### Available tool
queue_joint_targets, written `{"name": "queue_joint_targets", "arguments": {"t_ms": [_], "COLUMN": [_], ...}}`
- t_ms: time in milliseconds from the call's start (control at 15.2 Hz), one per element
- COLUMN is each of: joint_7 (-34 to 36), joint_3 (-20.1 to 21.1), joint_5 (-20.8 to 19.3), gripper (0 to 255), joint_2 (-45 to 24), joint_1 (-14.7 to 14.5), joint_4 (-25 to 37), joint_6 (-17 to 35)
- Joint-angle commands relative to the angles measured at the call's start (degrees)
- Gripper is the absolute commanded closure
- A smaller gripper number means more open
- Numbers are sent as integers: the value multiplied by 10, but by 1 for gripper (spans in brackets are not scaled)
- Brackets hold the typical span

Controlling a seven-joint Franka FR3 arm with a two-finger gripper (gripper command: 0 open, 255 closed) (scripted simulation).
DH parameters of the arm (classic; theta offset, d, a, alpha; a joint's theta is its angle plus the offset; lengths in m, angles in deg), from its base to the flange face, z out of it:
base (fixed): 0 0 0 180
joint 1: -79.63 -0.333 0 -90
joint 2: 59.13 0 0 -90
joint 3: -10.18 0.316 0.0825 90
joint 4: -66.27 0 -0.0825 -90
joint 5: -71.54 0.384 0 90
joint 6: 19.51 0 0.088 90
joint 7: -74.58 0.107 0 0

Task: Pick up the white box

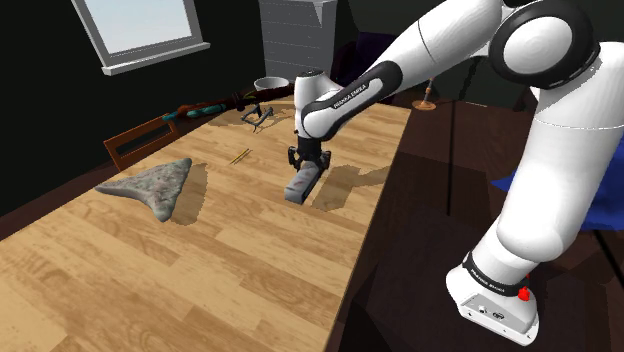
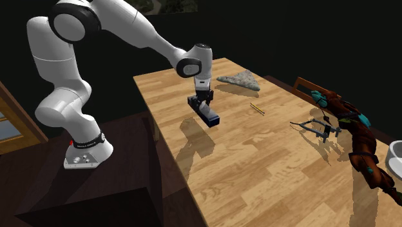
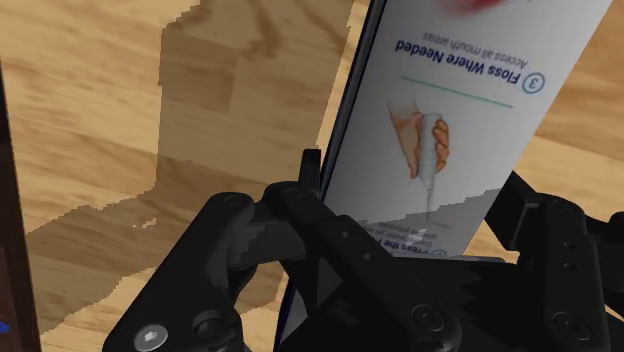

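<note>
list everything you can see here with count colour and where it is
table: 1, light wood, under the rest
box: 1, white printed face, dark blue edge, between the fingers
wedge-shaped thing: 1, grey, on the table, shoulder view's left
thin sticks: 2, yellow, mid-table
wire frame: 1, dark, on the table
long thing: 1, brown and teal, beside the wire frame
bowl: 1, white, table's far end
chair: 1, brown, behind the wedge-shaped thing
window: 1, white frame, shoulder view's upper left
arm: 1, white, dark joints, over the table
fingers: 2, black, shut on the box
</note>
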Motion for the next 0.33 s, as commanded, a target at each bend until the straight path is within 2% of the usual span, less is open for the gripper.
{"name": "queue_joint_targets", "arguments": {"t_ms": [0, 264], "joint_7": [-3, -6], "joint_3": [1, 3], "joint_5": [4, 8], "gripper": [255, 255], "joint_2": [11, 20], "joint_1": [1, 2], "joint_4": [4, 10], "joint_6": [-14, -29]}}
